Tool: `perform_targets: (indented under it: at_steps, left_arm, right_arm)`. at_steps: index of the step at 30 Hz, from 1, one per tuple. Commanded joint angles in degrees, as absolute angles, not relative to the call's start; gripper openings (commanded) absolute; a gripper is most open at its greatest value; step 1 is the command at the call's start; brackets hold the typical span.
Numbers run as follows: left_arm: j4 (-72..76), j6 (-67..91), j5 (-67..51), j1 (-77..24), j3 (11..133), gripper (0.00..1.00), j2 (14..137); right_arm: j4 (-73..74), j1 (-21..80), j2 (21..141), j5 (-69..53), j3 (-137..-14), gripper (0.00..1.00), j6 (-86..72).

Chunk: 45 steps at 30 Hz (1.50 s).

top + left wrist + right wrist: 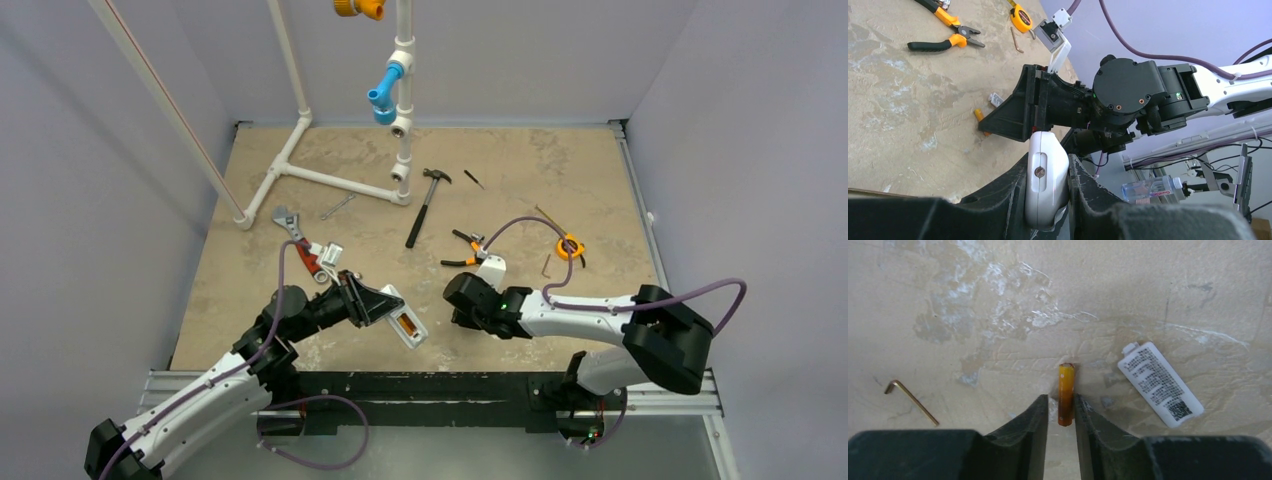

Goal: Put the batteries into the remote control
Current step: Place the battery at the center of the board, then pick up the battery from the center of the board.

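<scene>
My right gripper point(1061, 400) is down at the table point(948, 300). Its two fingers stand narrowly apart on either side of the near end of a loose battery point(1066, 382), which is orange and lies flat, pointing away from me. A sliver of table shows along one side of it, and I cannot tell whether the pads actually pinch it. Just beside it lies a white battery cover point(1160, 385) with a printed label. Well off on the other side is a small hex key point(910, 401). My left gripper point(1048, 167) is clamped on the remote control point(1045, 190), holding it tilted near the right gripper. From above, its open recess shows a seated battery point(405, 325).
</scene>
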<state>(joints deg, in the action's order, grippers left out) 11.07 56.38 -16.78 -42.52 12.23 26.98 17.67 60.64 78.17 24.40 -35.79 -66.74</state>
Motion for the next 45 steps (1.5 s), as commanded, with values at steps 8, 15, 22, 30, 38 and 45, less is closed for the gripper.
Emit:
perform_targets:
  at_steps: [8,15,22,30,38,45]
  left_arm:
    - [10.54,55.79,-15.47,-42.63,11.80,0.00,24.56]
    - [7.79,55.48,-14.58,-42.66,12.28,0.00,22.00]
    - [3.61,54.89,-13.13,-42.63,12.81,0.00,18.48]
    - [0.79,54.84,-11.86,-42.68,12.89,0.00,15.82]
    - [0.79,54.46,-11.83,-42.63,13.08,0.00,16.48]
    - [0.63,53.95,-11.90,-42.63,13.48,0.00,16.27]
  right_arm:
    - [21.87,60.64,77.18,24.91,-39.05,0.48,-66.03]
    - [20.10,59.41,73.33,20.52,-44.90,0.48,-30.78]
    - [17.49,58.73,68.48,3.64,-44.57,0.47,12.17]
    - [21.95,53.78,59.75,-16.18,-40.18,0.45,45.31]
    - [32.08,52.12,66.88,-14.79,-45.57,0.44,61.51]
    - [29.42,52.15,72.35,-12.31,-45.36,0.44,72.78]
